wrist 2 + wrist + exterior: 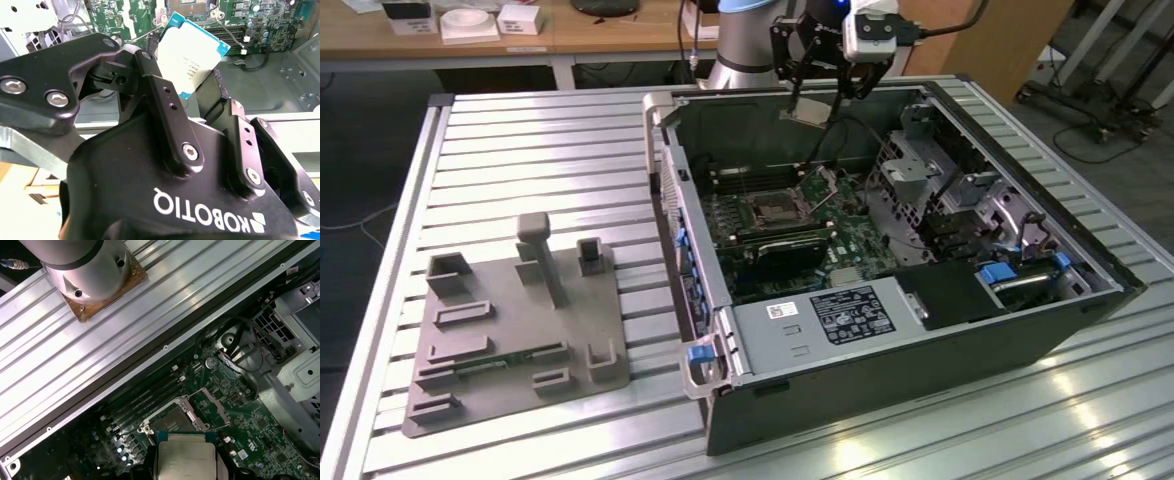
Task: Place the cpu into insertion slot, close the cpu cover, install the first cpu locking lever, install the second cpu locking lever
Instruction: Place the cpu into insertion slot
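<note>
one cpu (192, 52) is clamped by its edges between the closed-in fingers of the claw (183, 83) and held tilted in open air above the computer case (670, 180), at its far end in the exterior view. lower down inside the case, the insertion slot (175, 420) is seen bare, with the cpu cover (214, 399) swung up beside it and open air above both. a printed label (851, 314) is carried at the case's near end.

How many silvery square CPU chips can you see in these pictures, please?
1. The small flat square silvery-topped cpu is held in the black gripper, above the open black computer case; another could lie hidden.
</note>
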### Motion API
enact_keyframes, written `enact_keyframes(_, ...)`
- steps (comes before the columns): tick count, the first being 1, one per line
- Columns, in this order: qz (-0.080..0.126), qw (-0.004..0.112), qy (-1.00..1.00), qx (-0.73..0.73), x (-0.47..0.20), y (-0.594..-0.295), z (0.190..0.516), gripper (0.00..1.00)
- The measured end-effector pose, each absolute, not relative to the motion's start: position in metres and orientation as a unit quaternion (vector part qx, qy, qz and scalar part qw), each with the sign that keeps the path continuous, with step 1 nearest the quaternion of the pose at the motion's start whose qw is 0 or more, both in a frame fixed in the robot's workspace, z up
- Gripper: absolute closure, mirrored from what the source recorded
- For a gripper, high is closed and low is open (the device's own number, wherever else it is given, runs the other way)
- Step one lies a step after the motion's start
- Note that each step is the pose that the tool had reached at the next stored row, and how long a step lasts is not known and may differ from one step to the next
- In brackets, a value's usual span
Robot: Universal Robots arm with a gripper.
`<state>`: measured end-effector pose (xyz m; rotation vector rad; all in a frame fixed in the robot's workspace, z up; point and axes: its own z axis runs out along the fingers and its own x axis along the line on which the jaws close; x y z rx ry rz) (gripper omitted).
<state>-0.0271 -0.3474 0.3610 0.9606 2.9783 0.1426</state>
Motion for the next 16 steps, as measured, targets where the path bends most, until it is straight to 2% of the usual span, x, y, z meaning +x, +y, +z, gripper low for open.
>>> enact_keyframes(16, 0.045, 0.005, 0.946, 0.321, -0.0271, -0.3475, 0.361, 0.46)
